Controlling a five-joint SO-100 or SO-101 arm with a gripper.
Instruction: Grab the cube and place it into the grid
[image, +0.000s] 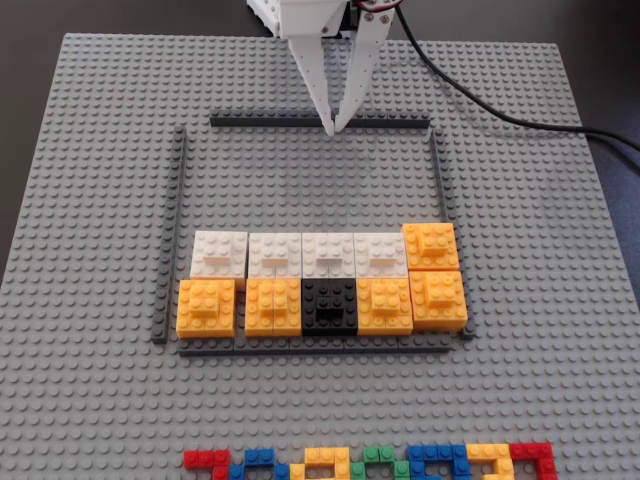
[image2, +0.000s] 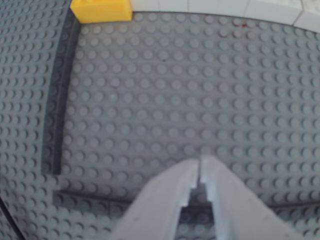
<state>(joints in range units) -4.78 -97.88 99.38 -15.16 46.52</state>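
The grid is a square of grey baseplate framed by thin dark strips. Inside it, along its near side, several alike white cubes stand in a row. In the wrist view they show only as a pale band at the top edge. My gripper hangs over the grid's far strip, fingers together and nothing between them. In the wrist view the gripper points at bare studs, far from the cubes.
Orange blocks and one black block fill the row in front of the white ones, with two more orange blocks at the right. A row of small multicoloured bricks lies at the near edge. A black cable trails off to the right.
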